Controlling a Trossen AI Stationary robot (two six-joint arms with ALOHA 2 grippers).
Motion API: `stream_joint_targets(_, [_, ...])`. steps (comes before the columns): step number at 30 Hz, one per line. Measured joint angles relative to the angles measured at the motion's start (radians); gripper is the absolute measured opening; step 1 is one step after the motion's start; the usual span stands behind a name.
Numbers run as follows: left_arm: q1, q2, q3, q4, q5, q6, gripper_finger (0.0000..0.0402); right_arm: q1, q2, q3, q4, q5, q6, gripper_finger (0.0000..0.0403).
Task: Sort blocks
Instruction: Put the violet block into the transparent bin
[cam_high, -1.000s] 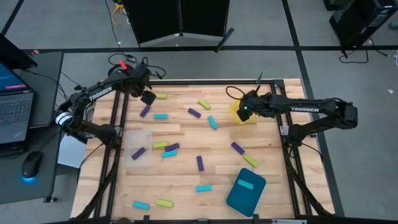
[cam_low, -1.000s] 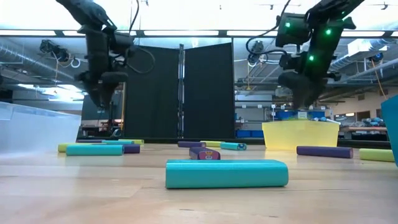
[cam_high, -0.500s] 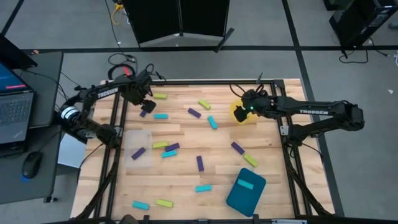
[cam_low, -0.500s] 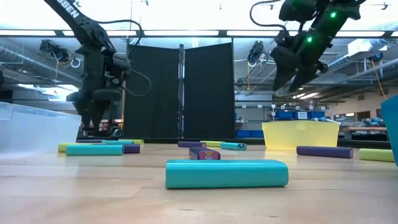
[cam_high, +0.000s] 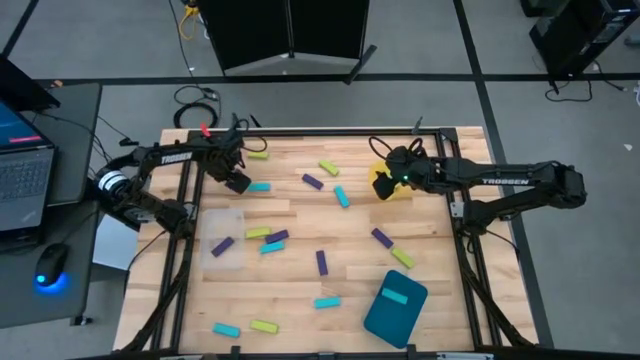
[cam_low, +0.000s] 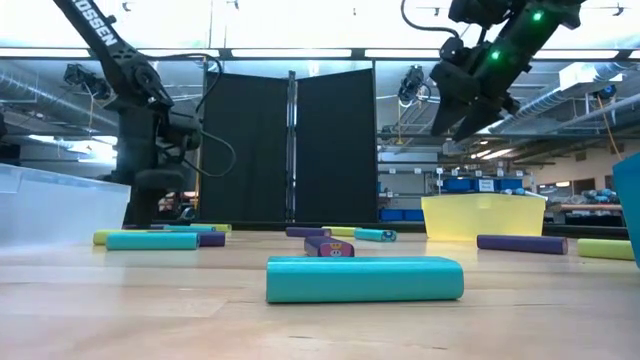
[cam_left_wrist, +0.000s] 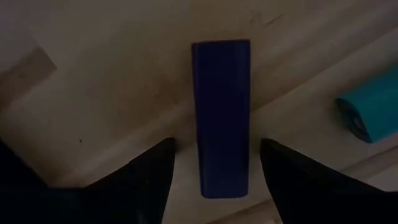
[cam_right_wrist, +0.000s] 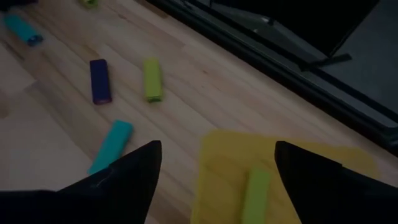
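We see the left hand spread low over the bench, its fingers either side of a purple block without touching it. The right hand, spread too, hangs above the yellow tray holding a yellow-green block. Both arms read "TROSSEN".

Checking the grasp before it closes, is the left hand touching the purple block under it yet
Apart. The left wrist view shows bare wood on both sides between the open left hand and the purple block.
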Motion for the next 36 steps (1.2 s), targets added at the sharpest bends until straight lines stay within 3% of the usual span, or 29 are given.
stream_joint_targets(6, [-0.012, 0.005, -0.001, 0.011, -0.018, -0.018, 0.0222, 0.016, 0.000, 0.000, 0.006, 0.002, 0.007, 0.0322])
stream_joint_targets(13, [-0.013, 0.004, 0.001, 0.011, -0.023, -0.003, 0.0096, 0.040, 0.000, 0.000, 0.010, 0.002, 0.010, 0.0322])
stream_joint_targets(21, [-0.019, -0.020, 0.012, -0.006, -0.050, 0.053, 0.0098, 0.073, 0.000, 0.000, 0.049, 0.002, 0.010, 0.0316])
stream_joint_targets(28, [-0.086, -0.199, 0.084, -0.083, -0.017, 0.086, 0.0098, 0.110, 0.006, 0.000, 0.136, 0.002, -0.030, 0.0310])
stream_joint_targets(31, [-0.152, -0.310, 0.120, -0.198, 0.057, 0.096, 0.0098, 0.128, 0.031, 0.001, 0.215, -0.020, -0.075, 0.0307])
stream_joint_targets(36, [-0.333, -0.469, 0.134, -0.418, 0.066, -0.006, 0.0098, 0.149, 0.113, 0.001, 0.351, -0.050, -0.125, 0.0298])
